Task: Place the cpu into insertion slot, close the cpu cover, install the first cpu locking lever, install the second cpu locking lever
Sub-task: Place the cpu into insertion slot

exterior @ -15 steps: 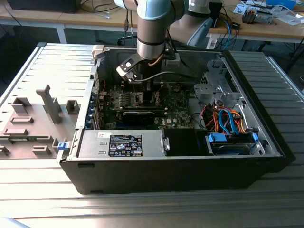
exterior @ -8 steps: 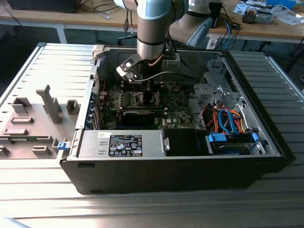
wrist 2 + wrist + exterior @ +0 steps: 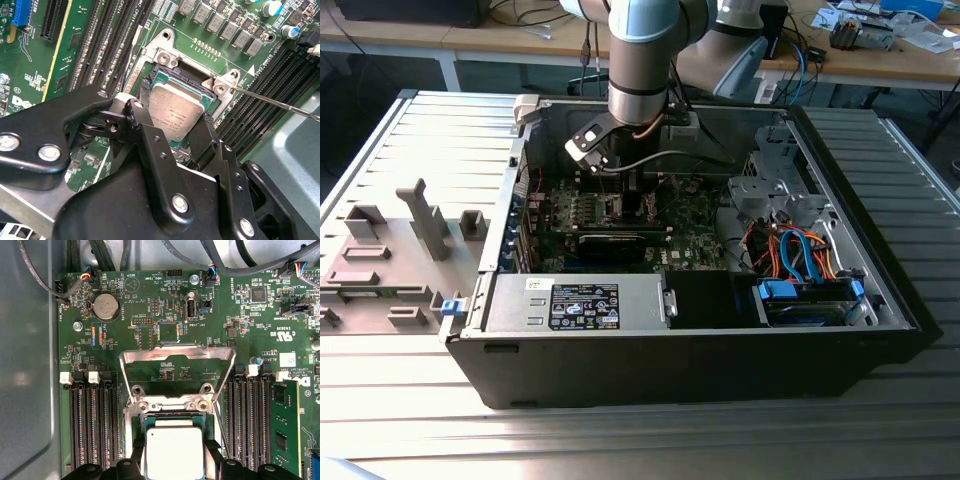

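The cpu [image 3: 174, 450], a square chip with a dull silver top, lies level over the insertion slot [image 3: 172, 416] on the green board. The black fingers [image 3: 136, 112] of my gripper [image 3: 172, 131] are beside two opposite edges of the cpu [image 3: 175, 112], but the gripper is part open, not shut on it. The chip covers most of the socket recess, and I cannot tell whether it is fully seated. The cpu cover [image 3: 177, 356], a silvery frame, stands swung open behind the slot. A thin locking lever [image 3: 280, 102] sticks out beside the socket. In the exterior view the gripper [image 3: 620, 185] is down inside the case.
Long black memory slots [image 3: 92, 425] flank the socket on both sides, and a green memory card [image 3: 282, 430] stands in one. A round coin battery [image 3: 104, 307] and cables [image 3: 45, 282] lie beyond the cover. The open computer case [image 3: 880, 290] holds a power supply [image 3: 585, 303] and blue cables [image 3: 800, 255].
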Motion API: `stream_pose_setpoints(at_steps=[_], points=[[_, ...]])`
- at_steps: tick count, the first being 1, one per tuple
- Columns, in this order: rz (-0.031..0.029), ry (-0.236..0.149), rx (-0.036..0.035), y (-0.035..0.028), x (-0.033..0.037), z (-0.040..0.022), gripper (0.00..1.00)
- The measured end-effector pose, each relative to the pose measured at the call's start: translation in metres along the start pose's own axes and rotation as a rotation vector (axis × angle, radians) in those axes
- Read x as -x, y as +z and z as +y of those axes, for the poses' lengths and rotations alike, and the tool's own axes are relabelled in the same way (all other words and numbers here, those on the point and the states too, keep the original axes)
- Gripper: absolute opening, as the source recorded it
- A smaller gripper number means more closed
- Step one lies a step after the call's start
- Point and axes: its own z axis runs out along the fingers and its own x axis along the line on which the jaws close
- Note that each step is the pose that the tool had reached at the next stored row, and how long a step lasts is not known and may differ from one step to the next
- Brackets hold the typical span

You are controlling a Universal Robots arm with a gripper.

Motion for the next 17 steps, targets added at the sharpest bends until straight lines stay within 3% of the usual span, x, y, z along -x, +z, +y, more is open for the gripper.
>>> stream_pose_setpoints(at_steps=[1,2,10,11,17], points=[[0.0004,0.000,0.0000,0.0001,-0.0001,0.0000,0.55],[0.0001,0.000,-0.0006,0.0001,0.0000,0.0000,0.62],[-0.0005,0.000,-0.0011,-0.0001,0.0001,-0.0002,0.63],[-0.0005,0.000,-0.0011,-0.0001,0.0001,-0.0002,0.69],[-0.0006,0.000,-0.0011,-0.0001,0.0001,-0.0002,0.69]])
